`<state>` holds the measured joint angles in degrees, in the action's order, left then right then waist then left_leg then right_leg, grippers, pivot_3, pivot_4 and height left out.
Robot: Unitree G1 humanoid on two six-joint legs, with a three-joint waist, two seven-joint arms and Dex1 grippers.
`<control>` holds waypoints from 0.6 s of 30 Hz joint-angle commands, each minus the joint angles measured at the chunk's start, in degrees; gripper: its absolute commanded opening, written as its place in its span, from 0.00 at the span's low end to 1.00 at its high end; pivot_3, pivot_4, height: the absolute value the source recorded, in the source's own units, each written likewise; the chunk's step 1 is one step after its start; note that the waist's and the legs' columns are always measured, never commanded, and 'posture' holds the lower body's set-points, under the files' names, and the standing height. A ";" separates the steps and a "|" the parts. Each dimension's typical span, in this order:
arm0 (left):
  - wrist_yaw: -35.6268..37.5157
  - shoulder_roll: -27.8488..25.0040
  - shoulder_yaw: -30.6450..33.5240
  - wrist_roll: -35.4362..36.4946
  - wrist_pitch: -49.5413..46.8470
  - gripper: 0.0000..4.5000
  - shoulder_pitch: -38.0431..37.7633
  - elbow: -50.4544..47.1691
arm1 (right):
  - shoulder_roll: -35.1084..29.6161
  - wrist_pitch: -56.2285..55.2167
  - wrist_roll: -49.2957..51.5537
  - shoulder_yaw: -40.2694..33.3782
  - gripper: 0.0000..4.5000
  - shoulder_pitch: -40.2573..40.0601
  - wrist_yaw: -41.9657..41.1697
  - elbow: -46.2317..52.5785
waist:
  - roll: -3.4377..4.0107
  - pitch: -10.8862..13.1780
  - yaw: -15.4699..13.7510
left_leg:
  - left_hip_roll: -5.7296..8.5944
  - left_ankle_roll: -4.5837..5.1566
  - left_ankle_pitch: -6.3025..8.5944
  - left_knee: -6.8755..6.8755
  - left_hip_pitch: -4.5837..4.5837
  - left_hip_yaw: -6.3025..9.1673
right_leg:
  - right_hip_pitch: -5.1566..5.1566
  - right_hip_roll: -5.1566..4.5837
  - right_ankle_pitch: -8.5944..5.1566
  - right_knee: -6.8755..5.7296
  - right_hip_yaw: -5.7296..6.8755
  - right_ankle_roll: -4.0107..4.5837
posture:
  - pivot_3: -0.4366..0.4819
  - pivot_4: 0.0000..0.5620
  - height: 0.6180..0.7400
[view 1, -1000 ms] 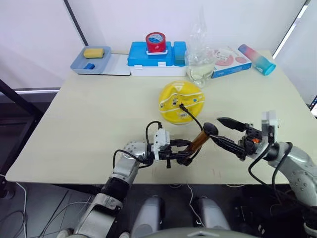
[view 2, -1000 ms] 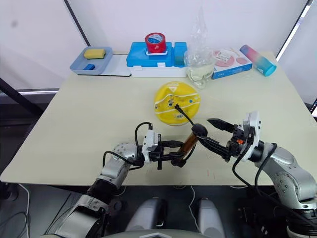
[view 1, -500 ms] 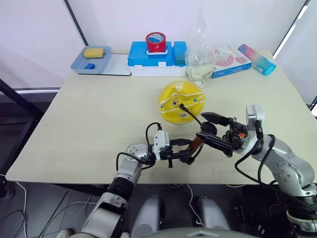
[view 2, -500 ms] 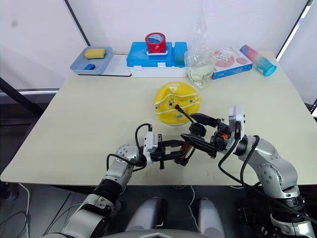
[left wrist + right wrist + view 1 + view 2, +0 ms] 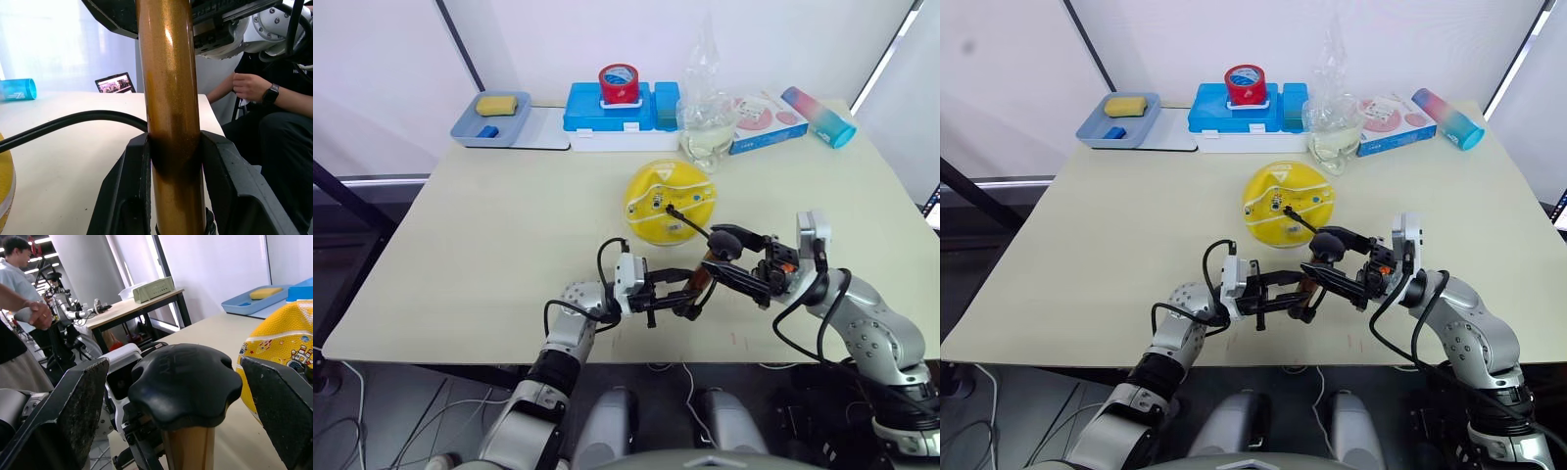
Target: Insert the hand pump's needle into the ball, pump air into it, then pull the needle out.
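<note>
**Left eye view first: pump clamped, handle sitting between open fingers**

Left eye view: the saggy yellow ball with white panel lines [image 5: 671,201] sits mid-table on the beige tabletop [image 5: 489,255], and the thin black hose runs from its top down to the gold-bronze hand pump with black caps [image 5: 705,278]. I can't make out the needle itself, too small. The left gripper [image 5: 685,297] is clamped on the pump's lower barrel, holding it tilted. The right gripper [image 5: 729,258] has its fingers spread, one on each side of the pump's black knob handle.

Right eye view: same layout, ball well behind the two grippers, red tape roll [image 5: 1246,83] on a blue box at the far edge.

Left wrist view: both black fingers [image 5: 127,196] squeeze the shiny bronze barrel, hose curving off beside it. A seated person's hand [image 5: 252,88] is visible past the table edge.

Right wrist view: the lobed black handle sits between the two fingers [image 5: 73,406], clear gap on both sides, so not gripped. Yellow ball just behind.
</note>
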<state>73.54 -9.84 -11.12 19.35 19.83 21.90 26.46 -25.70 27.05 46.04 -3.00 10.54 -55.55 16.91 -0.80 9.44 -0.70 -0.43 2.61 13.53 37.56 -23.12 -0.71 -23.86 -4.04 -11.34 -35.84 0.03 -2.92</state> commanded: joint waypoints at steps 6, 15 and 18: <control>0.17 0.37 1.29 1.83 -1.06 0.23 -0.23 -1.77 | 1.82 -1.24 1.05 -0.81 1.00 0.99 -0.18 1.26 | 0.00 0.00 0.01 | 0.00 0.00 0.00 0.00 0.00 0.00 | 0.00 0.01 -0.01 0.00 0.00 -0.01 | 0.48 0.27 1.00; 0.38 0.58 1.18 2.30 -2.26 0.23 -1.03 -2.31 | 3.61 -1.57 0.44 -0.43 1.00 2.07 -0.15 1.06 | 0.00 0.00 0.02 | 0.00 0.00 0.00 0.00 0.00 0.02 | 0.00 0.01 0.00 0.00 0.00 0.00 | 0.48 0.27 1.00; 0.44 0.59 1.08 2.21 -2.42 0.23 -1.14 -2.36 | 3.85 -1.68 0.14 -0.25 1.00 2.20 -0.18 0.95 | 0.00 0.00 0.02 | 0.00 0.00 0.00 0.00 0.00 0.01 | 0.00 0.00 0.00 0.00 0.00 0.00 | 0.48 0.27 1.00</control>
<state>73.72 -9.66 -10.76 20.41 17.34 20.47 26.45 -22.06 26.34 45.68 -2.95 11.76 -55.64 16.92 -0.80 9.44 -0.69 -0.43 2.61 13.53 37.56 -23.11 -0.69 -23.86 -4.04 -11.34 -35.84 0.03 -2.92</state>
